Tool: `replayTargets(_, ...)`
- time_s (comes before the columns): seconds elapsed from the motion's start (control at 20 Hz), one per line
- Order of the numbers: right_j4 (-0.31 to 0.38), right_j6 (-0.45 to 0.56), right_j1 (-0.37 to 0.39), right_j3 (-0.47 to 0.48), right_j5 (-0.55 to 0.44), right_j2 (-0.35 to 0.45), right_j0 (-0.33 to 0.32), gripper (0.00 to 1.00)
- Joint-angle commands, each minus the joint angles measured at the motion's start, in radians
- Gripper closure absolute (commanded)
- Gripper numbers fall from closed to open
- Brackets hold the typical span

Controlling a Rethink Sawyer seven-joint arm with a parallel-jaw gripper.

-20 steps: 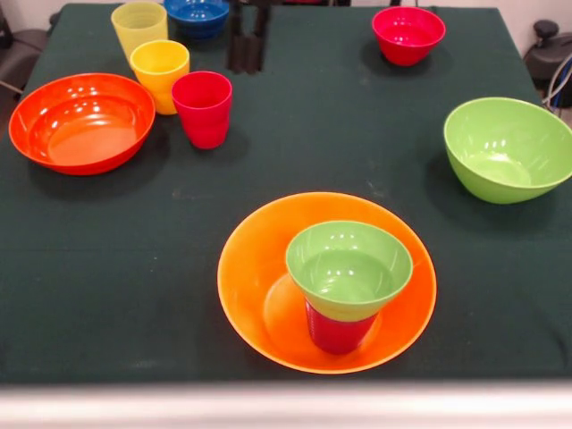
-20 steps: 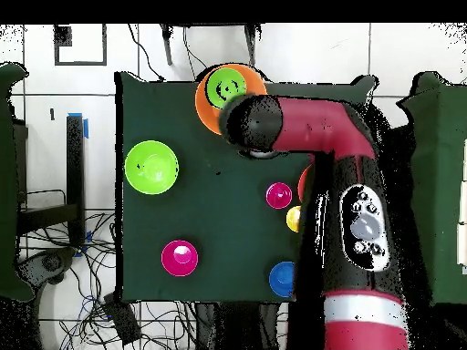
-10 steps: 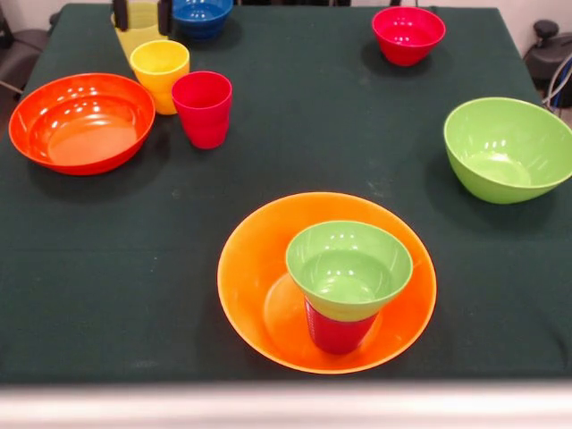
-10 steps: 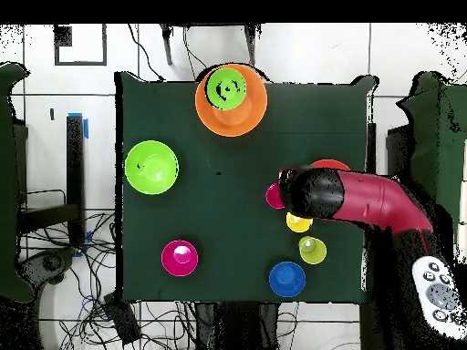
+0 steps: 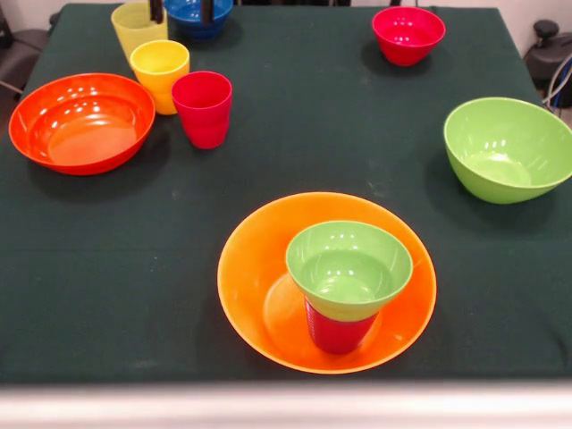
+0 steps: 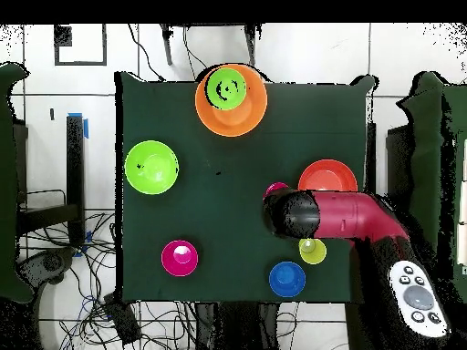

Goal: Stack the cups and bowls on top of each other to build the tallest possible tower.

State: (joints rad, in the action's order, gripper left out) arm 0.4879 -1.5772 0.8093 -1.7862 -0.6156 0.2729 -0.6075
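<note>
hand (image 5: 180, 11) spread, shifted from pale yellow cup (image 5: 138, 26) toward blue bowl (image 5: 197, 15) | tower (image 5: 344, 284) unchanged

Front camera facing robot, overhead straight down; shared table (image 5: 295, 134).

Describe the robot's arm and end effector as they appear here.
From overhead, the arm is a thick rounded red tube ending in a black cylindrical head, with a white oval panel of round buttons. In the front view the end effector shows only two thin dark prongs.
</note>
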Motion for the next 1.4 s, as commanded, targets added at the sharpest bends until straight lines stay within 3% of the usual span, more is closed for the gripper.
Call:
replayTargets(0.05,0.105,0.089,-0.030,-0.073,0.099,0.111,0.055,0.00)
replayTargets(0.4,0.151,0.043,-0.081,-0.040,0.137,0.083,0.093,0.00)
replayTargets(1.4,0.185,0.080,-0.204,0.067,0.146,0.087,0.077,0.00)
